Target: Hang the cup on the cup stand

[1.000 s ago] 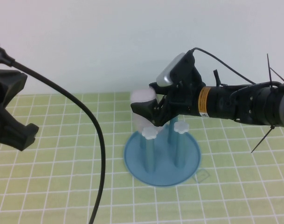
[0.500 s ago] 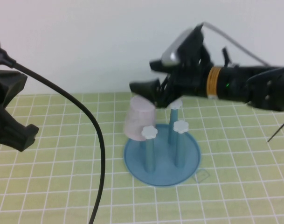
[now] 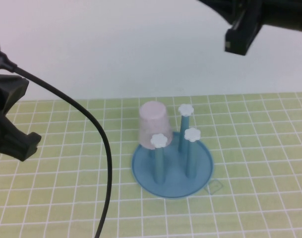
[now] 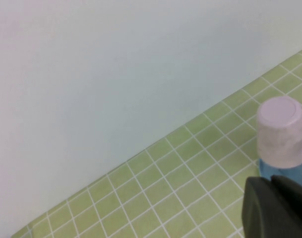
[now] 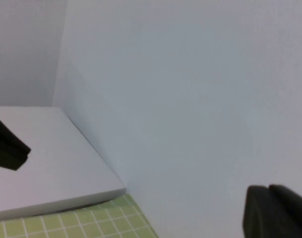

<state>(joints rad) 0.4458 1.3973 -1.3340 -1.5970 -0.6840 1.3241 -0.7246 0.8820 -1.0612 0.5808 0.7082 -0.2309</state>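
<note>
The cup (image 3: 152, 124) is pale pink-white and sits upside down over the back left post of the cup stand (image 3: 172, 171), a round blue base with upright blue posts topped by white flower caps (image 3: 191, 134). My right gripper (image 3: 238, 35) is nearly shut and empty, raised high at the top right, well above and away from the stand. My left gripper (image 3: 19, 141) is at the far left edge, apart from the stand. In the left wrist view the cup (image 4: 282, 133) stands over the blue base (image 4: 270, 171), beyond a dark part of the left gripper (image 4: 277, 208).
A black cable (image 3: 98, 134) curves from the left arm down across the green gridded mat (image 3: 250, 148). A white wall (image 3: 116, 44) rises behind the mat. The right wrist view faces the wall and a white ledge (image 5: 46, 163).
My right gripper has let go of the cup and moved up and to the right, away from the stand. The cup stays upside down on the post. The left arm has not moved.
</note>
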